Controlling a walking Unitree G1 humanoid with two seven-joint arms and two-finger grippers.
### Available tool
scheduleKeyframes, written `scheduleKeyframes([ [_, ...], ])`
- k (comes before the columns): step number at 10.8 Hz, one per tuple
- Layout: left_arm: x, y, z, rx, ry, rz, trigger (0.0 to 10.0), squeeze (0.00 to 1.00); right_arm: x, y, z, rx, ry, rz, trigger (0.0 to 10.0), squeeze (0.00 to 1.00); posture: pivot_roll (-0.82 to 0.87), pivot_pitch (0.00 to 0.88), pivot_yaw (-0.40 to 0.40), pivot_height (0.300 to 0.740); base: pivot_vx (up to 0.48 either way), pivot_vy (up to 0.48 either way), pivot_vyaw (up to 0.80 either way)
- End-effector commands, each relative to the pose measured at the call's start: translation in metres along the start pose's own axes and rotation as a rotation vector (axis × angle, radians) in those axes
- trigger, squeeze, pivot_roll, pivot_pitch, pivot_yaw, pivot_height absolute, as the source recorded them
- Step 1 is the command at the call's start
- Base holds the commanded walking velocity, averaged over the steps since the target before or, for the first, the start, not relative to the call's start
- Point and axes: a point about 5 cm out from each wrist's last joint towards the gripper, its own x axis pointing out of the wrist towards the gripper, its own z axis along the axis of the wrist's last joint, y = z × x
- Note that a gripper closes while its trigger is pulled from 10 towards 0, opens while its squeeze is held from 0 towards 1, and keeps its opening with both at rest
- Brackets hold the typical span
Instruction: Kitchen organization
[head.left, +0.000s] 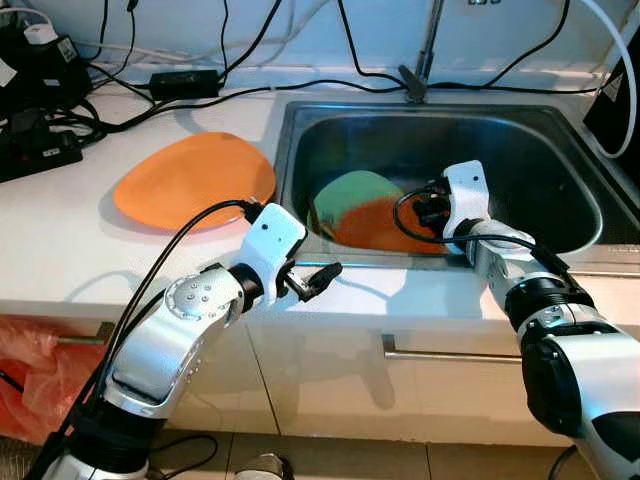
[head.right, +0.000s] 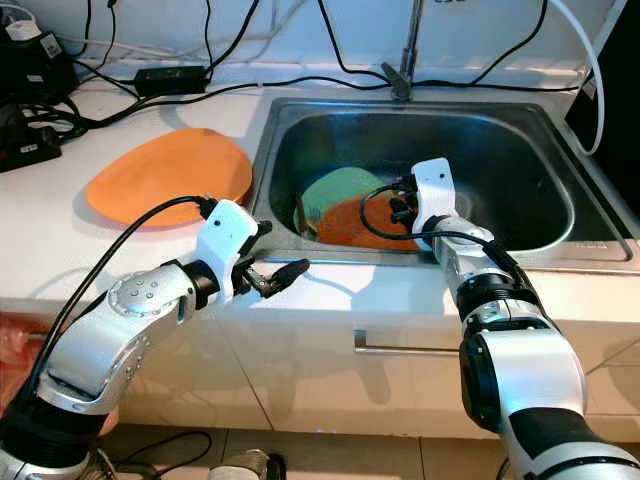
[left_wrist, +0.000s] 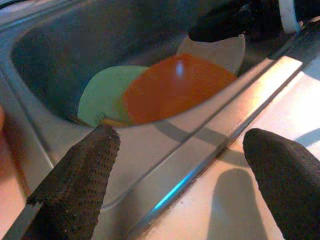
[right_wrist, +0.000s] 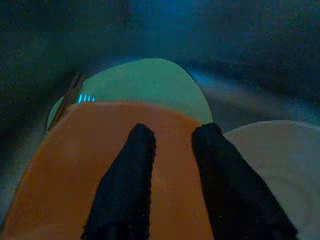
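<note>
Orange plate is lying in the sink, overlapping a green plate and leaning up toward the near wall — its long axis running roughly left to right. The right gripper is reaching onto it, fingers narrowly parted, gripping nothing. The left gripper is hovering over the bench edge, fingers wide. Judged best: slide one finger under the raised rim before closing — the slick surface could slip.

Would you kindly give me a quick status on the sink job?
Right pincer down in sink, over orange plate, fingers apart. Left pincer open, at counter edge. Green plate and white plate alongside. Another orange plate on counter.
</note>
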Motion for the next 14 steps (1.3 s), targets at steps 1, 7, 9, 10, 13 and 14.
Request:
scheduleKeyframes([
  [1,-0.002,0.004,0.008,0.018,-0.024,0.02,10.0,1.0,-0.001,0.002,-0.02,0.03,0.067,0.011,10.0,1.0,0.27,0.067,0.019,0.74,0.0,0.0,0.0],
  [7,-0.001,0.055,0.012,0.308,-0.012,0.328,10.0,1.0,-0.002,0.019,0.026,0.356,-0.143,0.248,10.0,1.0,0.23,0.038,0.002,0.74,0.0,0.0,0.0],
  [9,-0.003,0.066,0.013,0.377,-0.004,0.361,10.0,1.0,-0.02,0.045,0.03,0.425,-0.184,0.398,10.0,1.0,0.23,0.034,0.0,0.74,0.0,0.0,0.0],
  [10,-0.005,0.074,0.016,0.43,0.001,0.372,10.0,1.0,-0.036,0.055,0.03,0.459,-0.193,0.448,10.0,1.0,0.22,0.027,0.002,0.74,0.0,0.0,0.0],
  [13,-0.013,0.083,0.014,0.574,0.068,0.341,10.0,1.0,-0.058,0.067,0.025,0.476,-0.18,0.491,10.0,1.0,0.22,0.026,0.005,0.74,0.0,0.0,0.0],
  [14,-0.015,0.087,0.011,0.645,0.101,0.325,10.0,0.8,-0.064,0.072,0.025,0.483,-0.169,0.499,10.0,1.0,0.22,0.027,0.004,0.74,0.0,0.0,0.0],
])
